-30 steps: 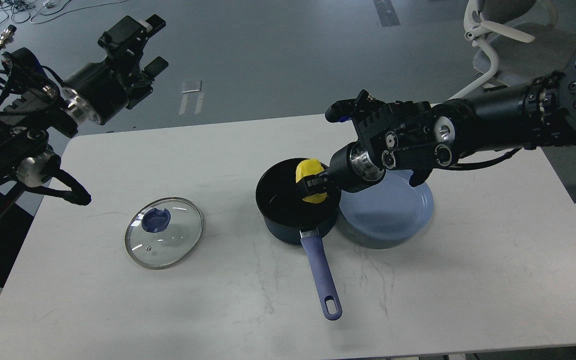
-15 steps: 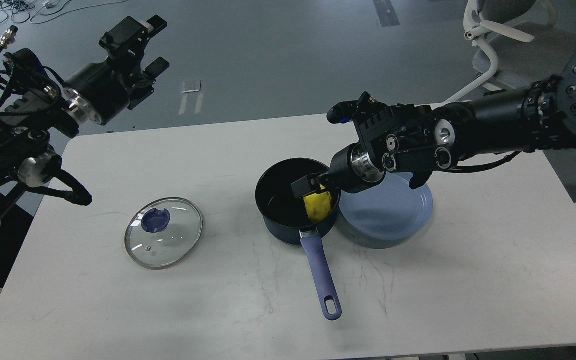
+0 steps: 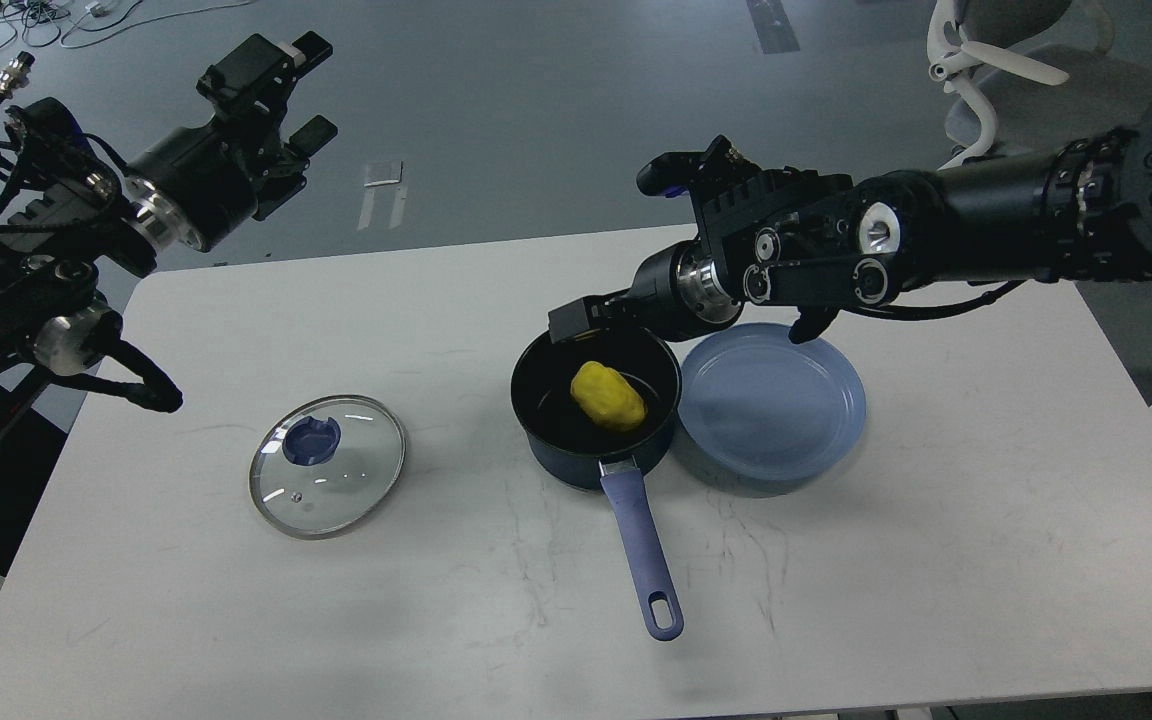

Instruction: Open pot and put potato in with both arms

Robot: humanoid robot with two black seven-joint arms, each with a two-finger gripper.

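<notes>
**Materials and finishes on the table**

The table [image 3: 236,620] is showing a matt, pale, smooth top with faint dark veining like marble. The lid [image 3: 328,466] is looking like clear, glossy glass in a bright metal rim, its knob [image 3: 312,440] a matt blue plastic. The pot [image 3: 586,400] is showing a dark, faintly shiny inside; its handle [image 3: 642,545] is looking like matt blue plastic. The potato [image 3: 608,396] is appearing yellow, dull and bumpy. The plate [image 3: 772,405] is looking like smooth blue plastic.
</notes>
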